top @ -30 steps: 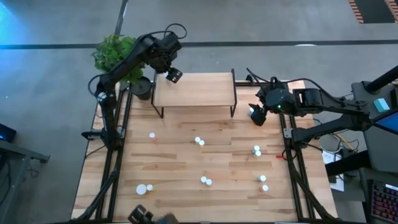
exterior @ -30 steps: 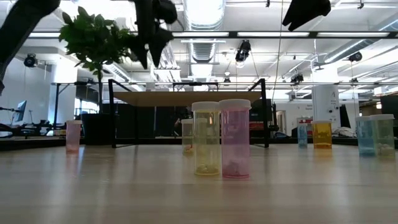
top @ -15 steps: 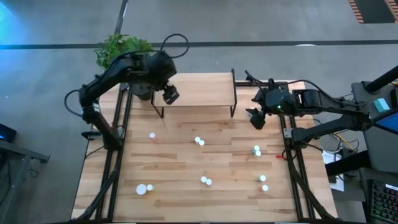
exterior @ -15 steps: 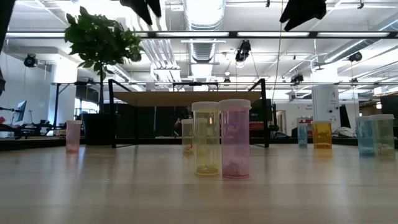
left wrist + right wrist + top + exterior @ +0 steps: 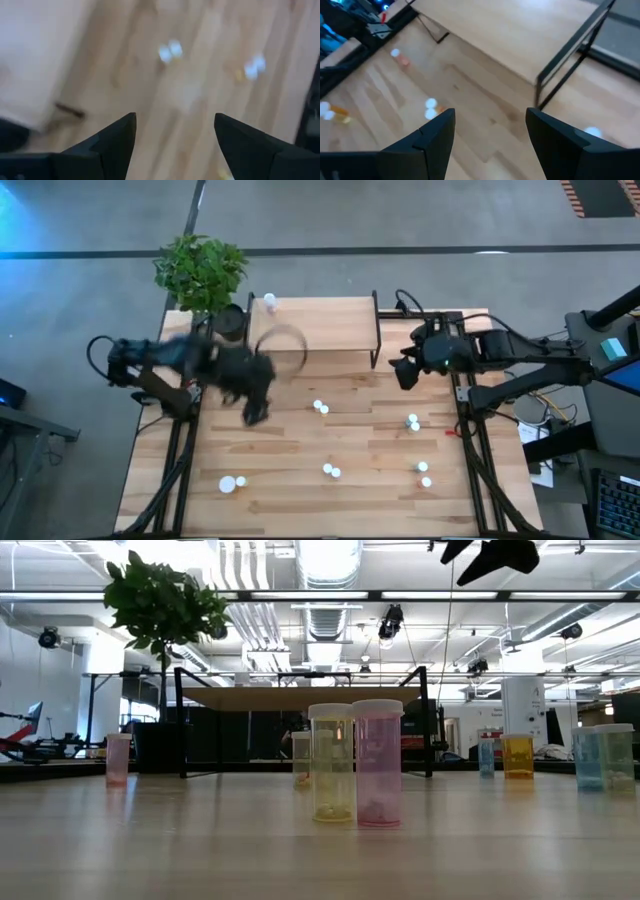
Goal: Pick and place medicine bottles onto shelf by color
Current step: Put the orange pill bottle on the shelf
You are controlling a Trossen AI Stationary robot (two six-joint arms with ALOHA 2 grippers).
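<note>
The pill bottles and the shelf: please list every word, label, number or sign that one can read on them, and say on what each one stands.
No text can be read in any view.
Pill bottles: clear tinted bodies, no label visible in the low view; from above only white caps show.
Shelf: bare light wood, no marking.
Room behind the table: any signs there are too small to read.

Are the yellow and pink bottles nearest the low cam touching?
Cannot tell. In the low view the yellow bottle and pink bottle overlap with no gap showing; in the high view their caps sit right together, but contact isn't plain.
</note>
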